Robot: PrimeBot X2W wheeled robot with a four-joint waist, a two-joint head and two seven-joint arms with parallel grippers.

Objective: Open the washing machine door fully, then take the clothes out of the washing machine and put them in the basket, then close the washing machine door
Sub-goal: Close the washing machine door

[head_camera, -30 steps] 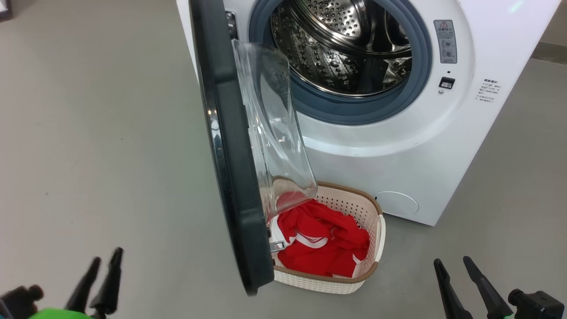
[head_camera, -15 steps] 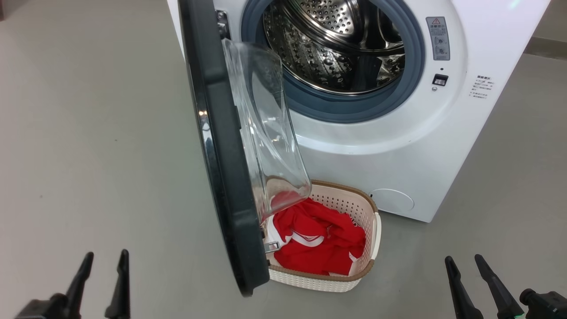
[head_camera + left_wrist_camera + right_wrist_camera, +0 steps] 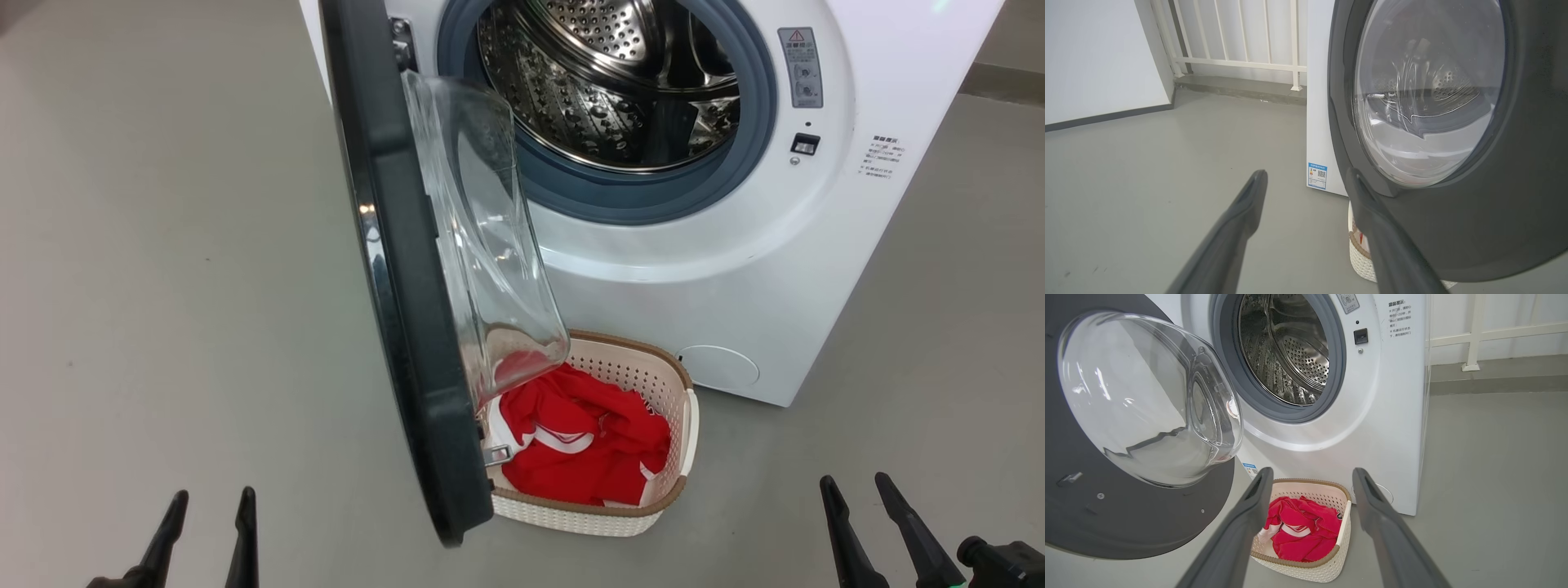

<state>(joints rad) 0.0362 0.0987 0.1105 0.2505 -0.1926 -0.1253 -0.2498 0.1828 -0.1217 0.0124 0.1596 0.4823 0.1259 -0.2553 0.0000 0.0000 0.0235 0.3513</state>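
- The washing machine (image 3: 735,269) stands on the grey floor (image 3: 163,286), its mouth uncovered and its steel drum (image 3: 620,73) in plain sight.
- The washing machine door (image 3: 408,327) hangs swung out wide, its glass bowl overhanging the basket.
- The basket (image 3: 588,518) sits on the floor just before the machine, partly tucked beneath the door.
- The clothes (image 3: 588,457), red with white trim, lie heaped inside the basket.
- The left gripper (image 3: 214,493) hovers low on the door's outer side, fingers spread wide, empty.
- The right gripper (image 3: 855,480) hovers low, well right of the basket, likewise wide and empty.
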